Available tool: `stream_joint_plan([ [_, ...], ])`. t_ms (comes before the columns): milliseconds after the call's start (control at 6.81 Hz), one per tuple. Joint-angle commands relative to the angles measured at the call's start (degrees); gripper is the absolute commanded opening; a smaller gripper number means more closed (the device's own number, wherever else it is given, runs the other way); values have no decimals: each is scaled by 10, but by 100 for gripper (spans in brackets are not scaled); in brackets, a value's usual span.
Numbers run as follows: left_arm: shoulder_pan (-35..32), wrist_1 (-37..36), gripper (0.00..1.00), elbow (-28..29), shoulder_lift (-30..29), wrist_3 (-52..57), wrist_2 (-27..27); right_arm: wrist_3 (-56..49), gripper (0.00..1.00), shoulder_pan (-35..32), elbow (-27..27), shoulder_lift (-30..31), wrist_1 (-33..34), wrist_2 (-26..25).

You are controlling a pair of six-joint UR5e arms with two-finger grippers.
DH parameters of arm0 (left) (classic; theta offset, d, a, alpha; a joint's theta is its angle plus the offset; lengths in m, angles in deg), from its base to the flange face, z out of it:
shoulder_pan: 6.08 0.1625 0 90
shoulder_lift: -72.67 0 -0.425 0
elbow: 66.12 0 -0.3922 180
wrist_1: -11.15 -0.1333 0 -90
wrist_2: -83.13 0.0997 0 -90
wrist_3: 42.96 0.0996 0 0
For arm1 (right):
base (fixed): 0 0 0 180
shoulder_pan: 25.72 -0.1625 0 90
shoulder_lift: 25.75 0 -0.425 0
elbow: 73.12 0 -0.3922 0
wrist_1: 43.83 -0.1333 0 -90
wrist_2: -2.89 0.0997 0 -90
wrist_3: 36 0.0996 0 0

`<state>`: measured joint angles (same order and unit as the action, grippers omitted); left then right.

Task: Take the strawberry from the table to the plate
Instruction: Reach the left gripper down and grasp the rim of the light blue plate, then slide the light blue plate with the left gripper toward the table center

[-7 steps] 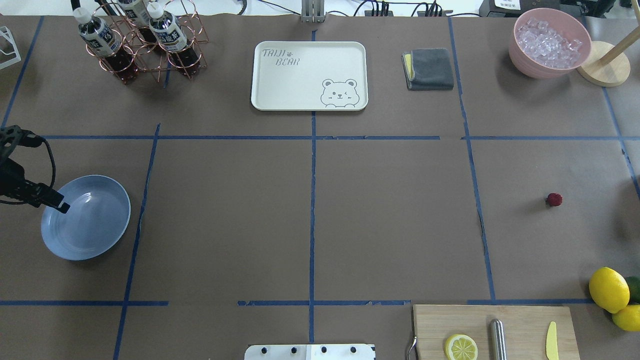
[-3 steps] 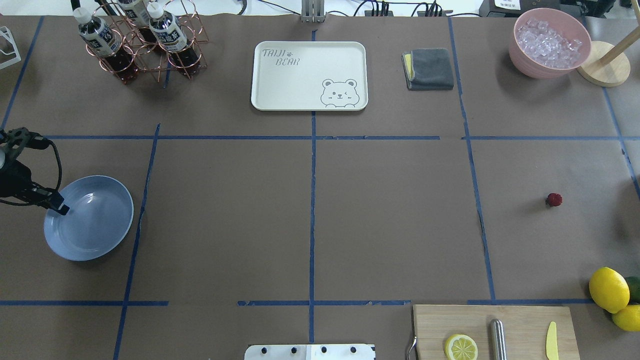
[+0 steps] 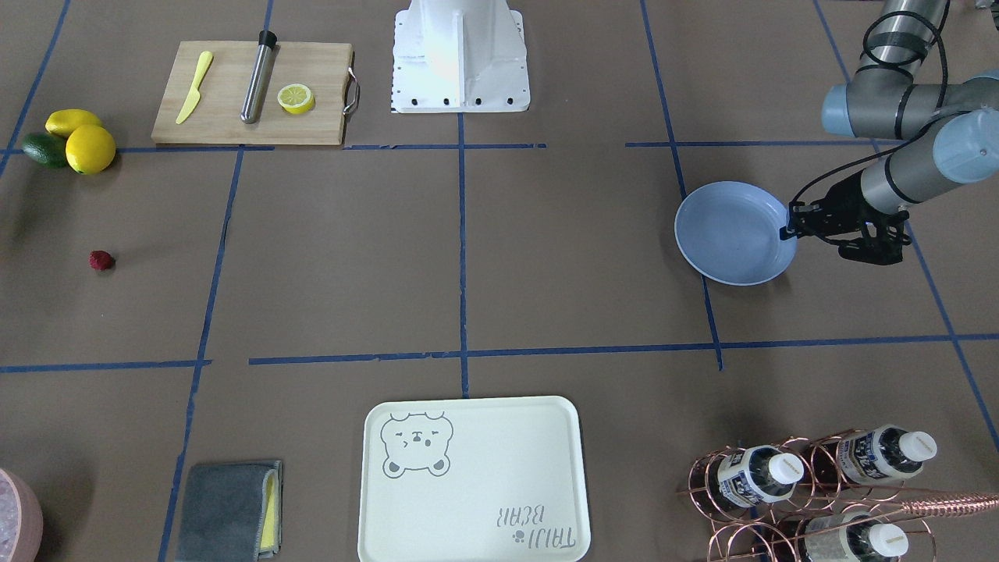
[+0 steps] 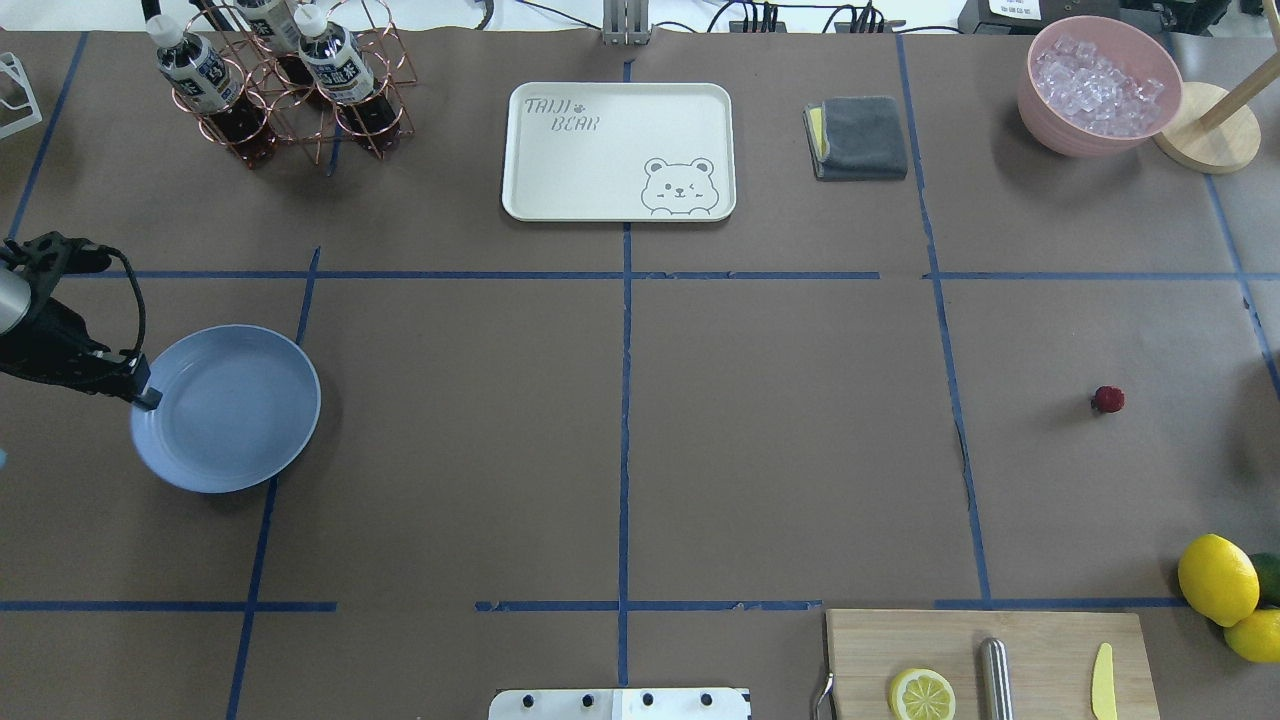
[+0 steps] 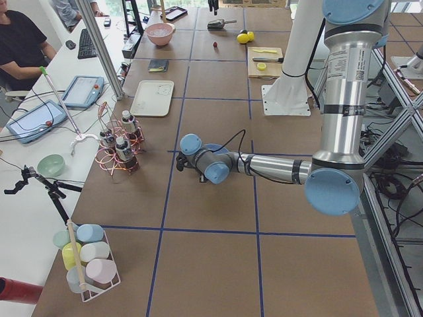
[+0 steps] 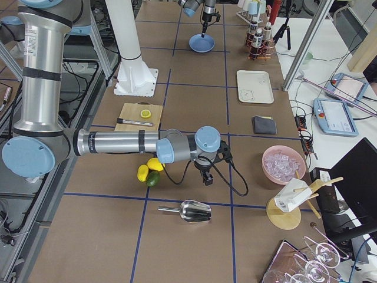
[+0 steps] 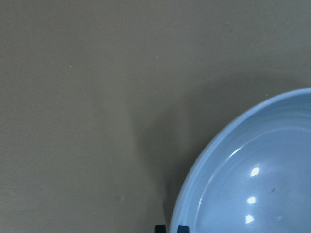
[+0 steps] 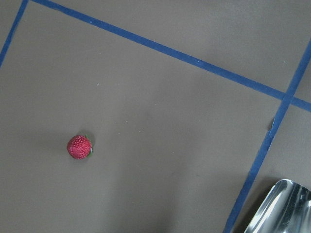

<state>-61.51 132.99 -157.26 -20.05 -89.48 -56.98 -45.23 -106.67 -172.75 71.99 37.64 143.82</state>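
The strawberry (image 4: pixel 1108 400) is a tiny dark red berry lying alone on the brown table (image 4: pixel 780 430) at the right; the front-facing view shows the strawberry (image 3: pixel 101 260) at its left, and the right wrist view looks down on the strawberry (image 8: pixel 79 147). The light blue plate (image 4: pixel 228 408) is at the far left. My left gripper (image 4: pixel 145 397) is shut on the plate's left rim, and the left wrist view shows its fingertips (image 7: pixel 160 228) straddling the plate rim (image 7: pixel 204 165). My right gripper (image 6: pixel 207 178) shows only in the exterior right view, low over the table, and it is wide open.
A cream bear tray (image 4: pixel 618 150), a copper bottle rack (image 4: pixel 280 80), a grey cloth (image 4: pixel 858 137) and a pink bowl of ice (image 4: pixel 1100 85) line the far edge. A cutting board (image 4: pixel 990 665) and lemons (image 4: pixel 1218 578) sit near right. A metal scoop (image 6: pixel 188 210) lies beside the right arm.
My left gripper has pulled the plate to the right and a little farther from the robot, and the plate is now tilted, its right side raised off the table. The strawberry has not moved.
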Motion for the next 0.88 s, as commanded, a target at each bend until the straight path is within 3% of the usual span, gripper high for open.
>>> stream_joint_plan([
  [0, 35, 1, 0, -19, -86, -225, 1, 1, 100, 0, 0, 1, 1, 0],
  [147, 84, 0, 0, -15, -144, -316, 8, 1, 100, 0, 0, 0, 1, 6],
  [441, 179, 0, 0, 3, -240, -338, 81, 1, 100, 0, 4, 1, 1, 14],
  [734, 204, 7, 0, 9, -271, -356, 126, 12, 100, 0, 4, 1, 1, 18],
])
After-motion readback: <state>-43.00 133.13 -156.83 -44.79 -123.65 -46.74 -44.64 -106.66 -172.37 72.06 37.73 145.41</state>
